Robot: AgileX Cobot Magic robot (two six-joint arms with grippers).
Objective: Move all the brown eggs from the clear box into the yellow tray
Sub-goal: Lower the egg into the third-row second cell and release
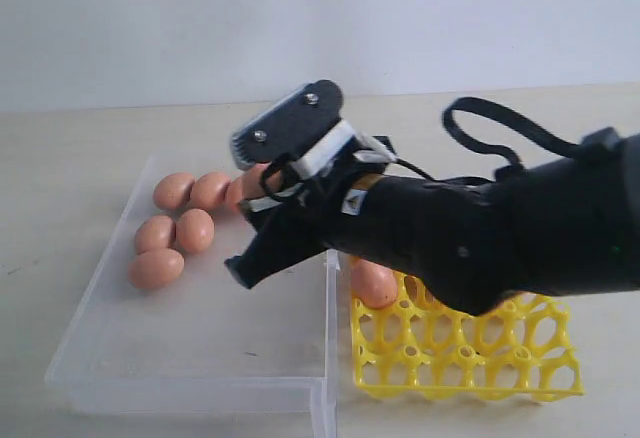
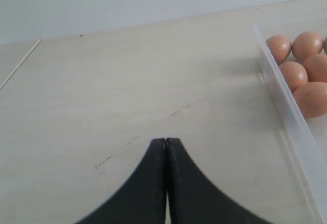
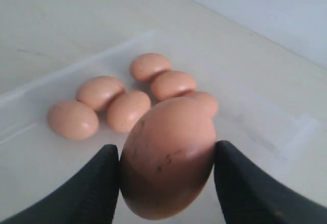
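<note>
With my right gripper (image 3: 167,155) pinching a brown egg (image 3: 168,173) over the clear box (image 1: 200,343), I next swing it to the yellow tray (image 1: 470,378).

I see a pale, faintly wood-grained table (image 1: 70,148) carrying everything. Two things rest directly on it: the clear box (image 1: 190,393) on the left of the exterior view, and the yellow tray (image 1: 460,370) just beside the box's right wall. I cannot tell whether they touch. In the left wrist view, I see a few faint dark scuffs (image 2: 176,112) on the bare tabletop.
</note>
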